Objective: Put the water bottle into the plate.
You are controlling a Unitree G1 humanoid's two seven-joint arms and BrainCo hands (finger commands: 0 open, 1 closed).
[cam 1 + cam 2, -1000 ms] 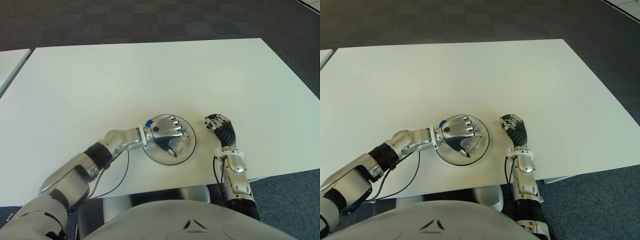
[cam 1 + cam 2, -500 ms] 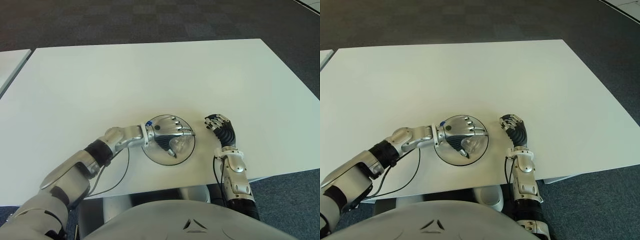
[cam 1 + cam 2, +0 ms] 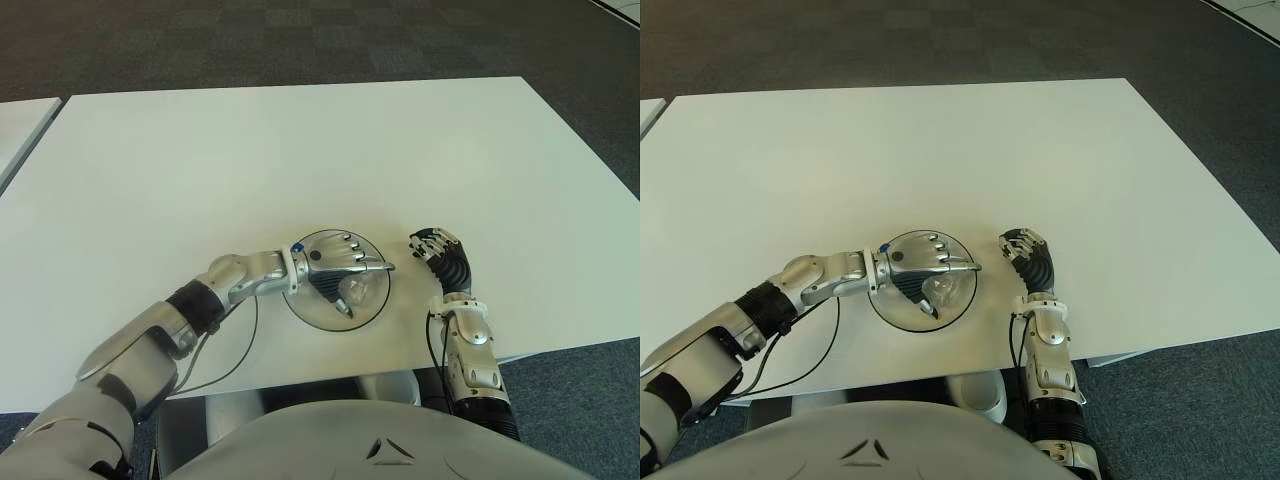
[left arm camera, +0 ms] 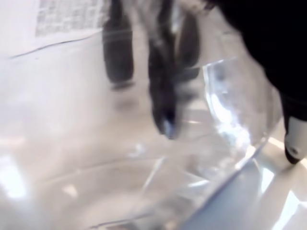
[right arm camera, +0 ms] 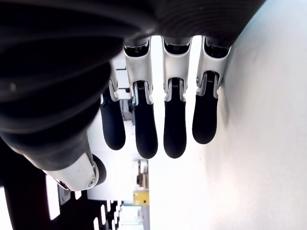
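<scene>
Left hand (image 3: 335,268) over plate (image 3: 372,310), fingers opening over clear water bottle (image 3: 358,290). Right hand (image 3: 440,255) just right of plate on white table (image 3: 300,150), fingers loose, empty

Even, bright overhead light washes the white desk (image 3: 300,150); shadows beneath the arms are faint and soft. Both eye views are sharp. The left wrist view is blurred and overexposed, with glare streaking the clear water bottle (image 4: 144,143). In the right wrist view, the fingers (image 5: 144,129) are backlit, nearly silhouettes.
</scene>
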